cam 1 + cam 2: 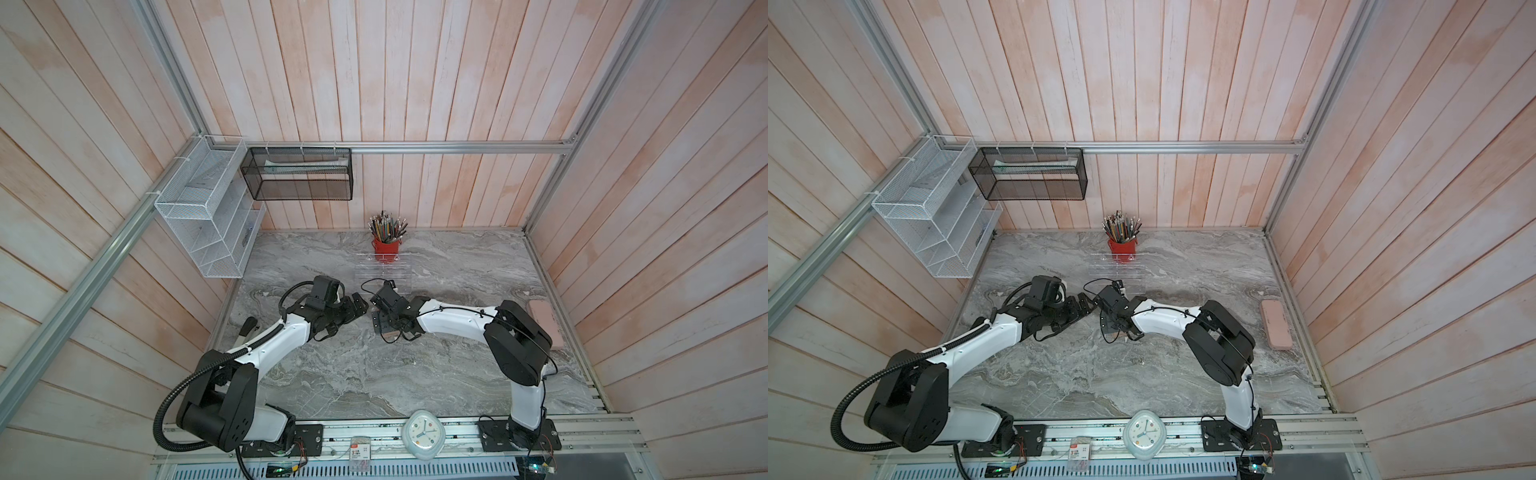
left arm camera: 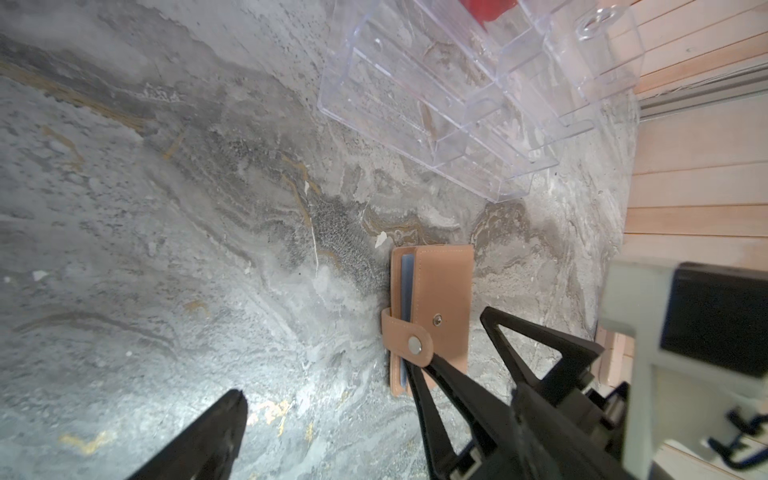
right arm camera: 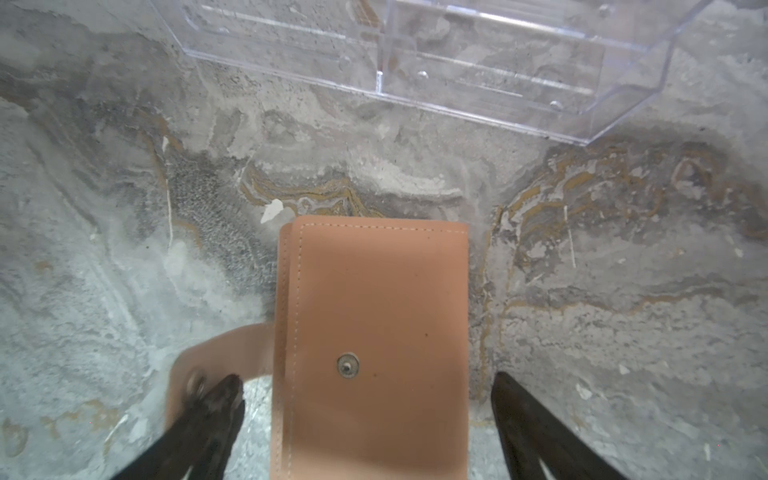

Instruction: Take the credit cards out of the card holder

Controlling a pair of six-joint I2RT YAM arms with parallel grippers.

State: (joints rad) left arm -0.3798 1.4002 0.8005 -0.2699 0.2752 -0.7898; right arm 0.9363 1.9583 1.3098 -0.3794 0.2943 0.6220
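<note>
Tan-pink leather-like material, matt and stitched along its edges, makes up the card holder (image 3: 374, 316), a small rectangular booklet lying flat on the grey marbled counter (image 3: 124, 232). Its cover is down and a round metal stud (image 3: 348, 365) sits bare on it. The strap tab (image 3: 216, 353) sticks out sideways, unsnapped. In the left wrist view, pale blue-grey plastic sleeves (image 2: 406, 278) show as a thin layered edge under the cover.

The right tool (image 3: 370, 386) stands released, its black pointed fingers (image 3: 519, 415) straddling the holder. One finger is beside the spine edge with a strip of counter between them. The other is over the end of the strap tab, and whether that tip touches it cannot be told. The left tool (image 1: 360, 306) is also spread wide and holds nothing. In both top views it sits just beside the right tool, on the strap side of the holder.

Beyond the holder, near but apart, sits a clear, glossy acrylic tiered rack (image 3: 478, 62). Behind that is a red cup (image 1: 387, 249) bristling with pencils.
</note>
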